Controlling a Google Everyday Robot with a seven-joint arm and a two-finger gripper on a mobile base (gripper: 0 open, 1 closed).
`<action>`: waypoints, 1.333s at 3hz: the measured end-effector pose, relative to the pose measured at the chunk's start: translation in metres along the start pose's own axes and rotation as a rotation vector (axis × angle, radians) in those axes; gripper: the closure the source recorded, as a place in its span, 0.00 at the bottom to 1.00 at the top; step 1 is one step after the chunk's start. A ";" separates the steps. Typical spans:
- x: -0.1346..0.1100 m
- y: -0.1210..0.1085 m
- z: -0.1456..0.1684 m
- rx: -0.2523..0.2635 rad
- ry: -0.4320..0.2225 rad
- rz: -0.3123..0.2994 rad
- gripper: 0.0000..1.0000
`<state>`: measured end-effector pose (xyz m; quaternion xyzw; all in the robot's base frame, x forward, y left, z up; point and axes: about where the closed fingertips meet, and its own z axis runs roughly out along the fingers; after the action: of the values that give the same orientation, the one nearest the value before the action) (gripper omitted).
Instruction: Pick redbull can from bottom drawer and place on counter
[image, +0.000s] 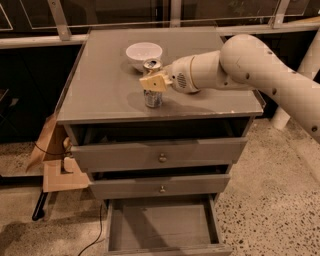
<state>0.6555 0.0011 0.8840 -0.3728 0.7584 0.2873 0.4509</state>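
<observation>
The redbull can (152, 98) stands upright on the counter (100, 85), near its front middle, with its silver top just in front of a white bowl. My gripper (152, 80) reaches in from the right and is shut on the can, with a tan finger (154, 83) across the can's middle. The can's base appears to rest on the counter. The bottom drawer (165, 225) is pulled open below, and its grey floor shows nothing in it.
A white bowl (144, 51) sits on the counter behind the can. The two knobbed drawers (161, 156) above the bottom one are slightly ajar. A cardboard box (55, 165) and a cable lie on the floor to the left. A white post (300, 65) stands to the right.
</observation>
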 end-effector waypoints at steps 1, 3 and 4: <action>0.000 0.000 0.000 0.000 0.000 0.000 0.81; 0.000 0.000 0.000 0.000 0.000 0.000 0.35; 0.000 0.000 0.000 0.000 0.000 0.000 0.11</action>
<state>0.6555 0.0012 0.8840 -0.3728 0.7584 0.2874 0.4508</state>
